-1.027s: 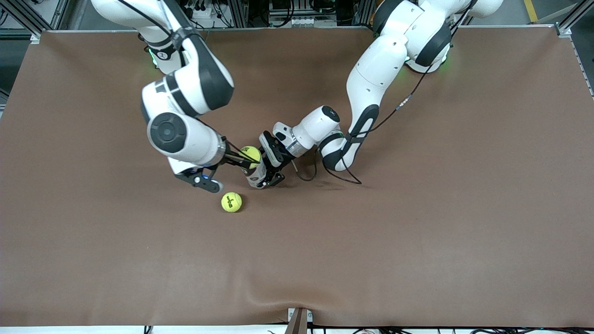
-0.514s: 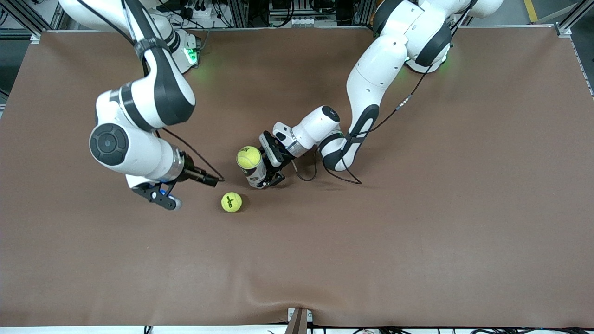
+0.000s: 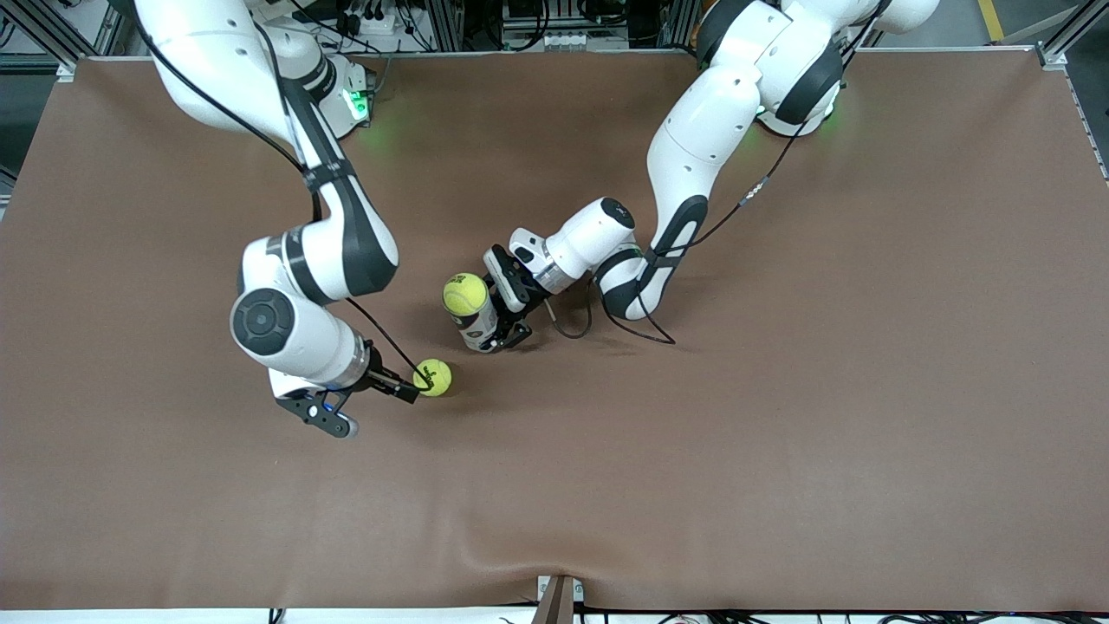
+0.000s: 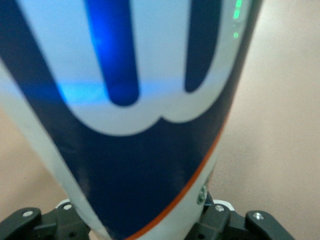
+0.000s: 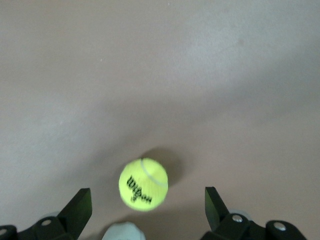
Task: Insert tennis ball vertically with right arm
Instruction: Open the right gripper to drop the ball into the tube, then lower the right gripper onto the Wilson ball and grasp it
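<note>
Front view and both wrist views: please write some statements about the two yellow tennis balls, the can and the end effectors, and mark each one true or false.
1. The left end effector is shut on the upright white-and-blue cylindrical can. True.
2. A yellow felt tennis ball sits at the can's open top. True.
3. The second yellow tennis ball lies farther from the front camera than the can. False: it lies nearer, on the brown table.
4. The right end effector is shut on the second ball. False: its fingers are open, one at each side of that ball.
5. The second ball is lifted. False: it rests on the table.
</note>
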Controlling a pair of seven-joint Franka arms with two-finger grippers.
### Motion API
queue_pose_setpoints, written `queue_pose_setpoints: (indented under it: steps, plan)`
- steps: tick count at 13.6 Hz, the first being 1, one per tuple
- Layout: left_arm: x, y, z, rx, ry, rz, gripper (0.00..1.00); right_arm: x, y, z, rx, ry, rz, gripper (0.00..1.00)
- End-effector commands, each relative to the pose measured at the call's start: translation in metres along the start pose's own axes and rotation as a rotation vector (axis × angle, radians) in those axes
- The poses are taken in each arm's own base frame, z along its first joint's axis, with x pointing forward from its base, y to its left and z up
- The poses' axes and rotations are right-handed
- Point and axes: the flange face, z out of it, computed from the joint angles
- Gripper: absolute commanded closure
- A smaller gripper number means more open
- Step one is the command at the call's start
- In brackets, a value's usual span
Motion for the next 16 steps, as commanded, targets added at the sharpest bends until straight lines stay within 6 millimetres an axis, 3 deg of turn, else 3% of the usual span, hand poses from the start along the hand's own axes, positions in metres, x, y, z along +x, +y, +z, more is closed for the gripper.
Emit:
queue_pose_setpoints:
  steps: [1,5,7,11,16]
  plan:
    - [-0.013,-0.007,-0.006,0.003,-0.05,0.007,0.22,0.002,-0.007,0.025,-0.012,0.026,-0.019,0.0]
    - [-0.013,-0.008,-0.006,0.005,-0.05,0.004,0.22,-0.004,-0.007,0.059,-0.037,-0.014,0.071,0.0]
    - [-0.013,-0.008,-0.006,0.004,-0.051,0.005,0.22,-0.005,-0.006,0.072,-0.047,-0.027,0.214,0.0]
    - [-0.012,-0.009,-0.006,0.005,-0.05,0.012,0.22,-0.011,-0.014,0.074,-0.012,-0.033,0.309,0.0]
    - [-0.014,-0.008,-0.005,0.004,-0.053,0.011,0.22,-0.034,-0.023,0.105,-0.067,-0.064,0.327,0.0]
